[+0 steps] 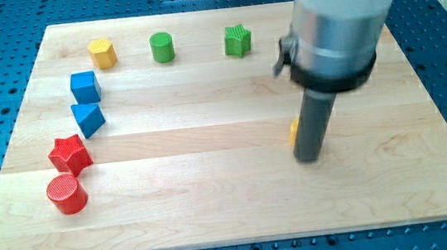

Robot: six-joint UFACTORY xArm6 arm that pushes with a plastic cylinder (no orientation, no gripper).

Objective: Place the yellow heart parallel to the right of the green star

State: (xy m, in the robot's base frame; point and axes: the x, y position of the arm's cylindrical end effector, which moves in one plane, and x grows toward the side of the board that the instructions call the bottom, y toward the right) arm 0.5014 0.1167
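Observation:
The green star [237, 41] sits near the view's top, right of centre. The yellow heart [294, 132] is almost wholly hidden behind my rod; only a thin yellow-orange sliver shows at the rod's left edge, well below and to the right of the star. My tip [310, 157] rests on the board, touching or just in front of the heart on its right side.
A yellow hexagon [103, 53] and green cylinder [163, 47] lie along the top. A blue cube [85, 87], blue triangle [88, 118], red star [70, 154] and red cylinder [67, 194] run down the left. The wooden board [217, 217] sits on a blue perforated table.

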